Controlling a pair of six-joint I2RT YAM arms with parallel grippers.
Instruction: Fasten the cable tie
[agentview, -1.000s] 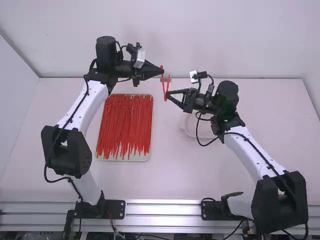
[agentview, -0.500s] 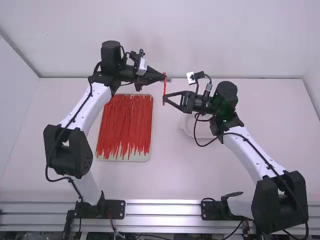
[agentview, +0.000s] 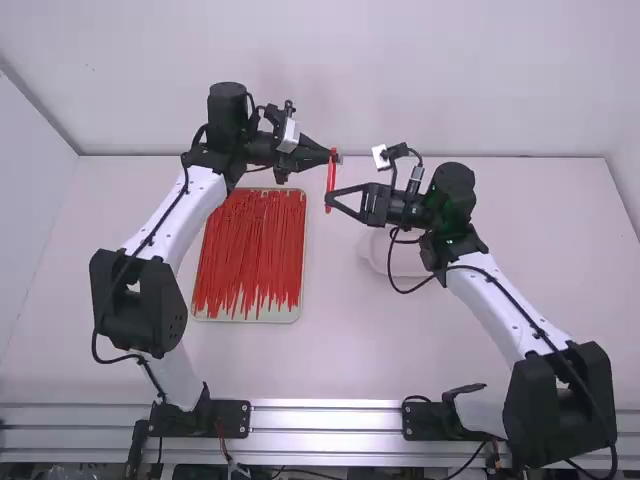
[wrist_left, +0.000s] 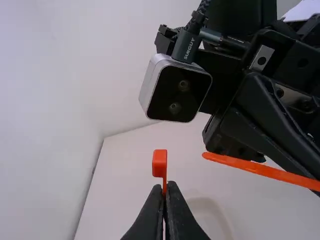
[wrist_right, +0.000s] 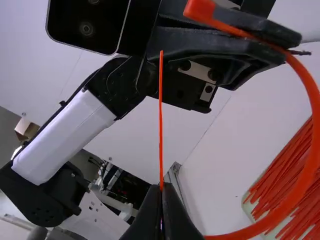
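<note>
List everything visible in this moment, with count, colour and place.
held cable tie: one, red, curved in the air between the two grippers
spare cable ties: a heap too many to count, red, on the tray
tray: one, tan, on the table beside the left arm
pale object: one, whitish, on the table below the right arm; cannot tell what it is
table: one, white
left gripper: black, shut on the tie just below its head
right gripper: black, shut on the tie's thin tail

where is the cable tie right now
In the high view the cable tie is held mid-air between the left gripper and right gripper, near the far right corner of the tray.
</note>
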